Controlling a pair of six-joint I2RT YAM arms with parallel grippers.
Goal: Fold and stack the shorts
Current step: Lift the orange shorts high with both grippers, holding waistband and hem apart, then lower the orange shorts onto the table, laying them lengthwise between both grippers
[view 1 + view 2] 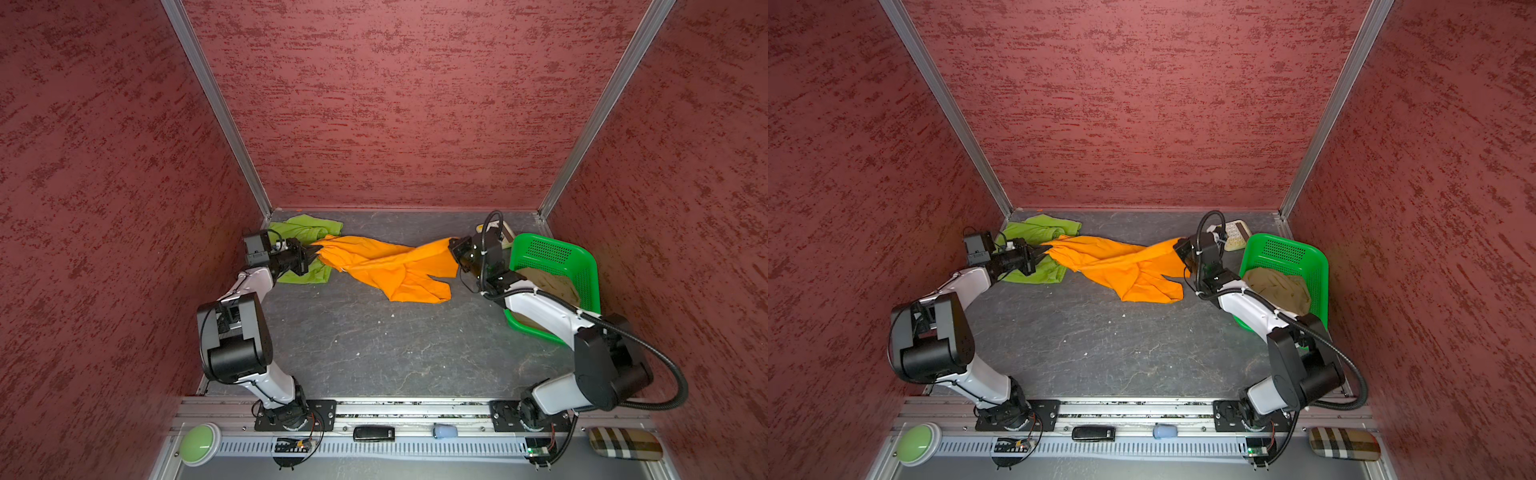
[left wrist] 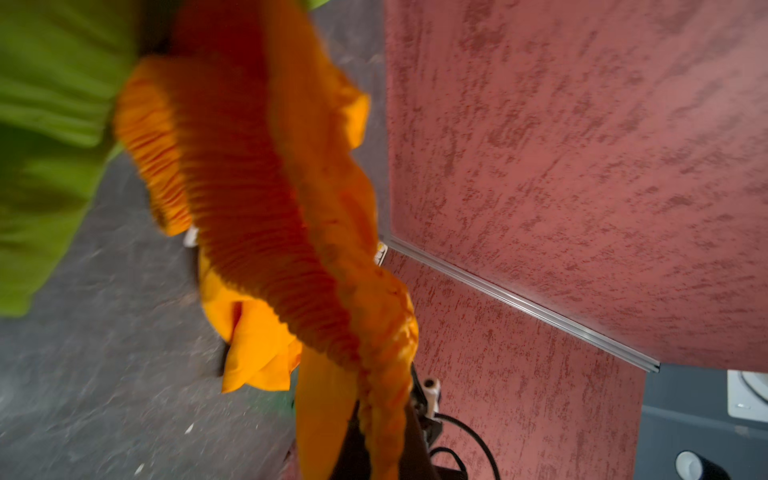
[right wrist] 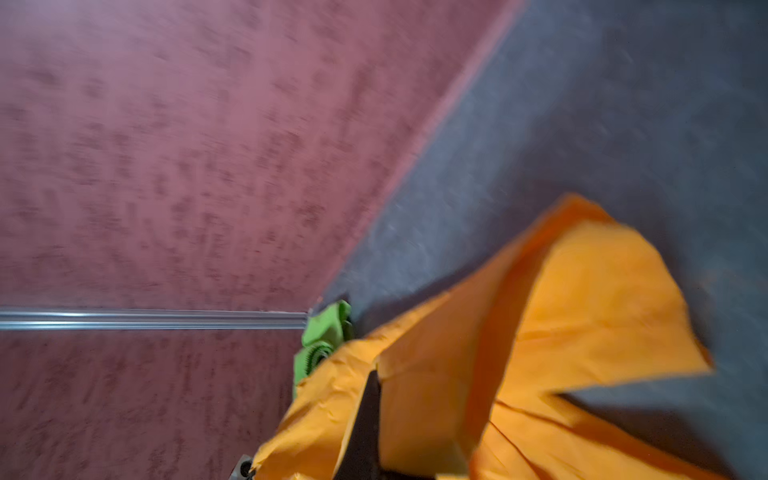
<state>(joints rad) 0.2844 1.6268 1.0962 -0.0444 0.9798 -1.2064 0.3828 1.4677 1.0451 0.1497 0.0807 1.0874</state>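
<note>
Tabletop (image 1: 374,353) status: my left gripper (image 1: 313,252) and right gripper (image 1: 454,249) clamp the orange shorts (image 1: 390,266), unfolded; green shorts (image 1: 299,228) lie beneath left jaws, tan shorts (image 1: 1277,289) in basket (image 1: 548,249) behind right jaws; nothing stacked.

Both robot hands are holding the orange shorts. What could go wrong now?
The orange shorts hang twisted between the left gripper and the right gripper, so they might land bunched up, not flat. One end sits over the green shorts; lowering there could mess them up. Pulling harder might slip the cloth free.
</note>
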